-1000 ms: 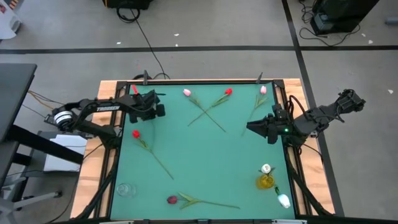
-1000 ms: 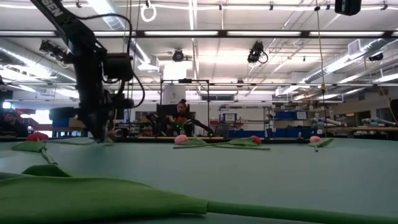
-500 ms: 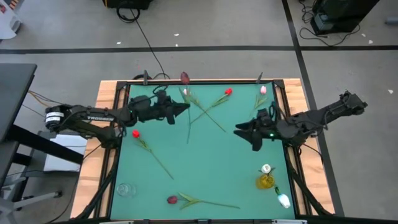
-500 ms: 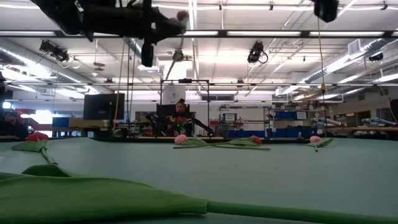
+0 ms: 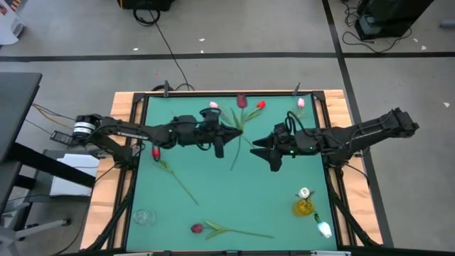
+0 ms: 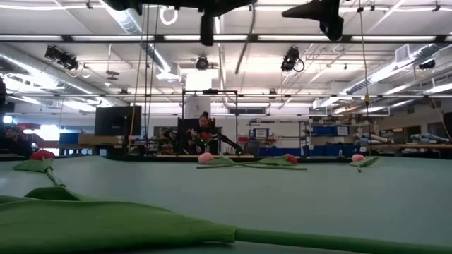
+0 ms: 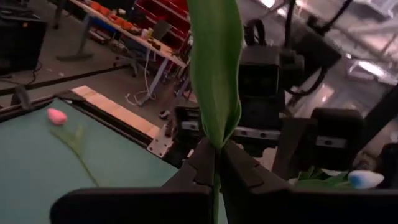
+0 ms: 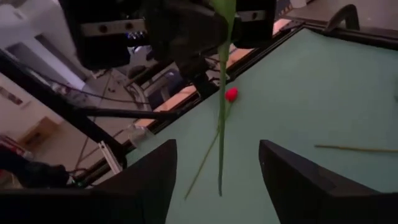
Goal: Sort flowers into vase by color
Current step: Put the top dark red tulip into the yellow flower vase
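My left gripper [image 5: 237, 133] hangs high over the table's middle, pointing level toward the right edge, shut on a dark maroon flower [image 5: 242, 101]. My right gripper [image 5: 260, 148] faces it from the right, open; its fingers [image 8: 146, 183] stop short of the hanging stem [image 8: 221, 130]. A yellow vase [image 5: 304, 207] with a white flower stands at the near right, and a clear glass vase [image 5: 143, 217] at the near left. Red [image 5: 155, 151], red [image 5: 261, 104], pink [image 5: 301, 102] and maroon [image 5: 197, 228] flowers lie flat on the green mat. My left gripper pinches the maroon flower's green stem [image 7: 215, 163] between its two fingers, just below a long leaf [image 7: 214, 68]. The fingers come in level from the table's left and lie across the stem. The flower is lifted clear, bud end up, and its lower stem [image 5: 234, 160] hangs free.
A pink flower [image 5: 213, 105] lies at the far edge beside my left arm. A white bud [image 5: 325, 229] lies near the yellow vase. In the low view a broad green leaf [image 6: 106, 222] fills the near foreground. Black rails [image 5: 227, 93] frame the mat.
My left gripper has risen from the table's far left and swung toward the middle, turning from pointing down to level. It has carried the maroon flower up off the mat. My right gripper has moved from the right edge toward the middle, toward the flower.
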Tool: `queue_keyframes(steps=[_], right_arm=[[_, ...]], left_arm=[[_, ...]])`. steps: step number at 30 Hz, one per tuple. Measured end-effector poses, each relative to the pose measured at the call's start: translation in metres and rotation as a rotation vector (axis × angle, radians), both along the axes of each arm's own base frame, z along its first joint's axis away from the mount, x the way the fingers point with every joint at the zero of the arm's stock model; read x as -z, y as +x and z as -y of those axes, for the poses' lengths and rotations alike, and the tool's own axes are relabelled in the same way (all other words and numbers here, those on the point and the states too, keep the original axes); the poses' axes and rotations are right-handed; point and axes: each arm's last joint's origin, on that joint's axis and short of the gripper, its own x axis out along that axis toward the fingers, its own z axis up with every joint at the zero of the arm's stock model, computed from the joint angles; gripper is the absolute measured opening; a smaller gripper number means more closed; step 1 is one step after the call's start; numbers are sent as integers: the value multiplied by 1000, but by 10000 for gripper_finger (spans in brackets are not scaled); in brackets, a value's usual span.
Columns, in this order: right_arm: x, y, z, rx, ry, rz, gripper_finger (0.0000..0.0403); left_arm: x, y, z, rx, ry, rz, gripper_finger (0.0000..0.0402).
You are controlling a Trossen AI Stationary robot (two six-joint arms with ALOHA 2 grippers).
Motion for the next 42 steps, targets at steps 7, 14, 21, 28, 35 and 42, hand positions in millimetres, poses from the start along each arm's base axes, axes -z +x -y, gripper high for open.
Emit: queue_keyframes(steps=[7,14,21,28,35,42], right_arm=[[-4,1,6,10,-33,33,195],[-10,1,10,-37,-52,80,190],[-10,2,15,-82,-45,77,146],[-12,3,21,-110,-43,96,126],[-11,4,29,-138,-29,96,115],[-13,4,33,-164,-26,116,45]], left_arm=[[-12,22,10,50,38,23,12],[-6,28,20,77,41,4,12],[-10,28,20,75,47,40,12],[-9,29,20,72,78,46,12],[-11,29,16,54,93,63,16],[-12,29,14,40,137,61,19]])
